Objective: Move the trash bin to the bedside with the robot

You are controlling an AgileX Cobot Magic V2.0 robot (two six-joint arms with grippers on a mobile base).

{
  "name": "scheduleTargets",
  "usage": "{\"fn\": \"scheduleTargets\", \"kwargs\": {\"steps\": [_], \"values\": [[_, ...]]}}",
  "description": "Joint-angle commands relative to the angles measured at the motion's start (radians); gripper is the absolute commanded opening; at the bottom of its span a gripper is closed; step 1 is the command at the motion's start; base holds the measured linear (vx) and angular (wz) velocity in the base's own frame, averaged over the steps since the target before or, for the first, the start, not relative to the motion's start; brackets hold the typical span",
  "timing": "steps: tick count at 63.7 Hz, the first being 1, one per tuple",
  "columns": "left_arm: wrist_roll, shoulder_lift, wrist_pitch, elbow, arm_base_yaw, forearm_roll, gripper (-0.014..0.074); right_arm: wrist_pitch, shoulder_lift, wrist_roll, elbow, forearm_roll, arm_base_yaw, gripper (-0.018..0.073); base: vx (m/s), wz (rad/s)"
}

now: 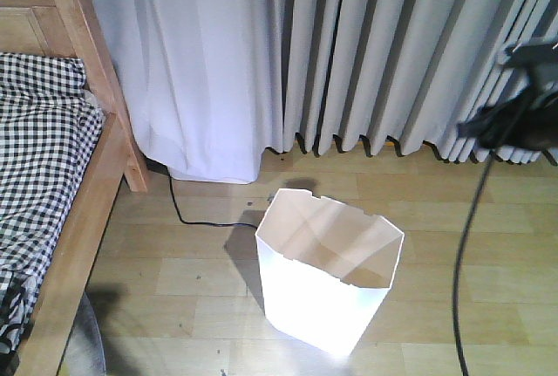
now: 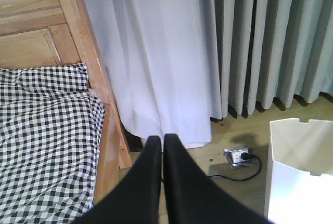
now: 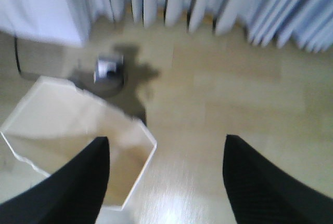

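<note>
My right claw (image 3: 166,174) hangs spread wide and holding nothing, one black finger (image 3: 78,182) above the open mouth of the white thin-walled plastic bin with the angular notched rim (image 1: 327,293), the other out over bare floor; this view is blurred. My left claw (image 2: 161,146) has its two fingers pressed together, empty, pointing toward the gap between bed and curtain.

The bin stands upright on the pale wooden floor (image 1: 436,219), well apart from the light-brown wooden bed frame with black-and-white checkered bedding (image 1: 87,210), so the move is not yet done.

My worry is the wall: it looks thin, and a pinch on one edge could buckle it or tip the bin as I drag. A grip near a notch might slip off.

Between bin and bed a black cable (image 1: 187,210) lies across the floor, leading from a floor socket with a plug (image 2: 238,156) near the grey pleated curtains (image 1: 392,53); the bin's base could snag it. My own trailing black cable (image 1: 466,245) hangs beside the bin too.
</note>
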Motion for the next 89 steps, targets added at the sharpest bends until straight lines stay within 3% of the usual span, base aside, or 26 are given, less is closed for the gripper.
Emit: {"fn": "scheduleTargets", "kwargs": {"steps": [1, 12, 21, 28, 35, 44, 71, 89], "values": [[-0.005, -0.020, -0.069, 0.018, 0.000, 0.000, -0.0007, 0.019, -0.195, -0.008, -0.014, -0.021, -0.001, 0.0457, 0.00, 0.00], [-0.005, -0.020, -0.069, 0.018, 0.000, 0.000, -0.0007, 0.100, -0.457, -0.007, -0.012, -0.032, -0.001, 0.0457, 0.00, 0.00], [-0.005, -0.020, -0.069, 0.018, 0.000, 0.000, -0.0007, 0.046, -0.662, 0.000, 0.099, -0.022, -0.001, 0.0457, 0.00, 0.00], [-0.005, -0.020, -0.069, 0.018, 0.000, 0.000, -0.0007, -0.039, -0.872, 0.003, 0.267, 0.033, -0.001, 0.0457, 0.00, 0.00], [-0.005, -0.020, -0.069, 0.018, 0.000, 0.000, -0.0007, -0.022, -1.043, 0.004, 0.350, 0.063, -0.001, 0.0457, 0.00, 0.00], [-0.005, -0.020, -0.069, 0.018, 0.000, 0.000, -0.0007, -0.034, -1.206, 0.005, 0.421, 0.178, -0.001, 0.0457, 0.00, 0.00], [-0.005, -0.020, -0.069, 0.018, 0.000, 0.000, -0.0007, -0.041, -1.269, 0.004, 0.436, 0.207, -0.001, 0.0456, 0.00, 0.00], [-0.005, -0.020, -0.069, 0.018, 0.000, 0.000, -0.0007, -0.035, -1.269, 0.003, 0.436, 0.213, -0.001, 0.0388, 0.00, 0.00]]}}
